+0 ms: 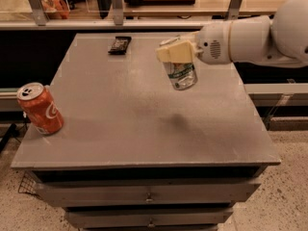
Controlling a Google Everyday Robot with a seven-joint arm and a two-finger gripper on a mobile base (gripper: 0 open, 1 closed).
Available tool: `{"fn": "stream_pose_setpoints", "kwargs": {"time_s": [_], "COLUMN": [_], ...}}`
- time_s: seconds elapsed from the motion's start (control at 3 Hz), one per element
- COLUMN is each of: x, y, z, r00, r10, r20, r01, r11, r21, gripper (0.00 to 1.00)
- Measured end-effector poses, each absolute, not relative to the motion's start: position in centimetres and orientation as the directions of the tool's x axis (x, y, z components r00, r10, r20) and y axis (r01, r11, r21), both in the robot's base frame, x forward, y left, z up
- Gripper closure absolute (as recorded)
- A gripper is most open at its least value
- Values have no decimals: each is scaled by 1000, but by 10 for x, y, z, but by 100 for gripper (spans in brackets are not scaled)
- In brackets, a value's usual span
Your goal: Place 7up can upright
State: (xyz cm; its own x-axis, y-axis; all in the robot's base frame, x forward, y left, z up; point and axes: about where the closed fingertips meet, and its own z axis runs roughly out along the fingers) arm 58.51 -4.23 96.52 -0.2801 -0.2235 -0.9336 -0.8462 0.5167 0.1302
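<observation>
The 7up can (181,75) is silvery-white with green marks and hangs in the air above the middle right of the grey table (120,105). My gripper (175,53) is shut on its upper end, with cream-coloured fingers (174,52) over the can's top. The can points almost straight down, tilted slightly, and a dark shadow lies on the table below it. The white arm (250,32) reaches in from the right.
An orange-red soda can (39,108) stands upright at the table's front left corner. A flat black object (119,44) lies near the back edge. Drawers (144,196) are below the tabletop. A shelf rail and posts run behind the table.
</observation>
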Motion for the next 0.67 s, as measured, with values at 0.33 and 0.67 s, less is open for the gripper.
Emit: {"fn": "stream_pose_setpoints", "kwargs": {"time_s": [0.33, 0.67], "x": [572, 566], "y": [-77, -94], "z": [948, 941], "r00": [-113, 23], "r10": [-240, -230], "r20": [-964, -973], "r01": [-887, -909], "r11": [462, 399], "r21": [-11, -116], "gripper": [100, 100]}}
